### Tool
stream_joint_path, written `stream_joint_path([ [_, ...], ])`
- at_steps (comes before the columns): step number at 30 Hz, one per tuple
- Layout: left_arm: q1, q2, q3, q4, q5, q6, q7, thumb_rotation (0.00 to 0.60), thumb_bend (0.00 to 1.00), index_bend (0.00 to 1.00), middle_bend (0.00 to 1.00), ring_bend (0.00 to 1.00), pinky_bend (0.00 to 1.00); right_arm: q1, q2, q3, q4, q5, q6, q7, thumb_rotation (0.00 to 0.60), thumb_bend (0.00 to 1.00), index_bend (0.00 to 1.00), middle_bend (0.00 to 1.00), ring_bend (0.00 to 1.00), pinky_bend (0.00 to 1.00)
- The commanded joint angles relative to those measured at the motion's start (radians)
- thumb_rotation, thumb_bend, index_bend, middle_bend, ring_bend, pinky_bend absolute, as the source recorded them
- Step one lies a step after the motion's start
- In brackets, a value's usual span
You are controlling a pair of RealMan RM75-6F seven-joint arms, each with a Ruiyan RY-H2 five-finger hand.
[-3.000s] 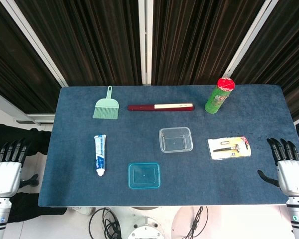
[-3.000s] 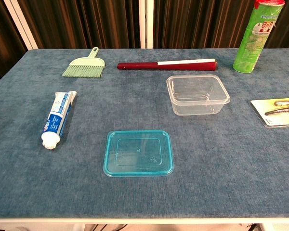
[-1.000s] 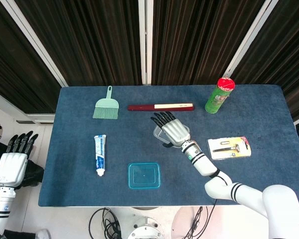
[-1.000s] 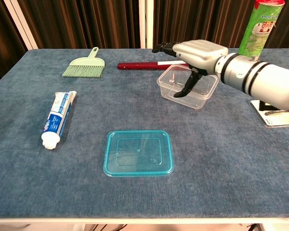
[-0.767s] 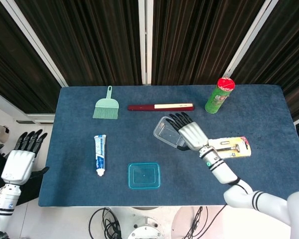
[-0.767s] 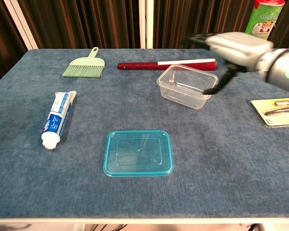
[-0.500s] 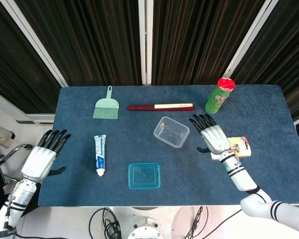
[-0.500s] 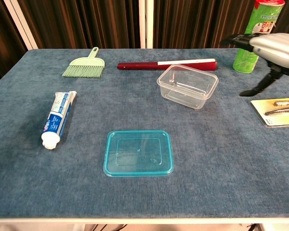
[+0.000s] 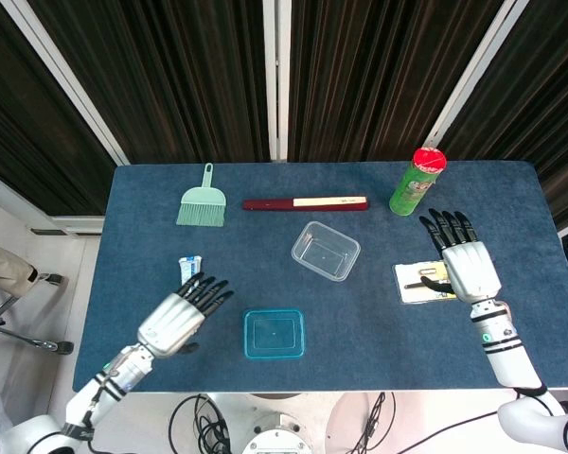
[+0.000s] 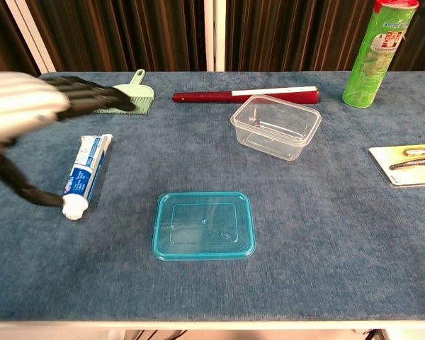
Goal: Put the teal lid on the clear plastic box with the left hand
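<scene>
Left hand (image 9: 178,317) fingers spread, empty, above toothpaste tube (image 10: 83,174), beside teal lid (image 9: 274,333); right hand (image 9: 462,263) spread, empty.

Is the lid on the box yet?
Not yet. The flat teal plastic lid lies alone on the blue table, apart from the clear plastic box. The left hand hovers open beside the lid, touching nothing. Grasping, carrying and placing remain. The right hand holds nothing.

Bright even overhead light, soft shadows; left hand (image 10: 21,106) motion-blurred in chest view.
</scene>
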Motion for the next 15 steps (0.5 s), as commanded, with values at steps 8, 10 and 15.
stream_joint_path([
  [8, -0.183, -0.271, -0.062, 0.057, -0.246, -0.169, 0.219, 0.6, 0.0, 0.06, 0.0, 0.0, 0.0, -0.084, 0.043, -0.014, 0.011, 0.004, 0.059, 0.066, 0.6, 0.03, 0.0, 0.0, 0.0, 0.0],
  [10, -0.206, -0.307, -0.065, 0.074, -0.285, -0.174, 0.248, 0.6, 0.0, 0.06, 0.0, 0.0, 0.0, -0.092, 0.043, -0.017, 0.018, 0.003, 0.061, 0.077, 0.6, 0.03, 0.0, 0.0, 0.0, 0.0],
  [15, -0.259, -0.363, -0.06, 0.126, -0.348, -0.179, 0.309, 0.6, 0.0, 0.06, 0.0, 0.0, 0.0, -0.102, 0.037, -0.019, 0.036, -0.006, 0.06, 0.093, 0.6, 0.03, 0.0, 0.0, 0.0, 0.0],
])
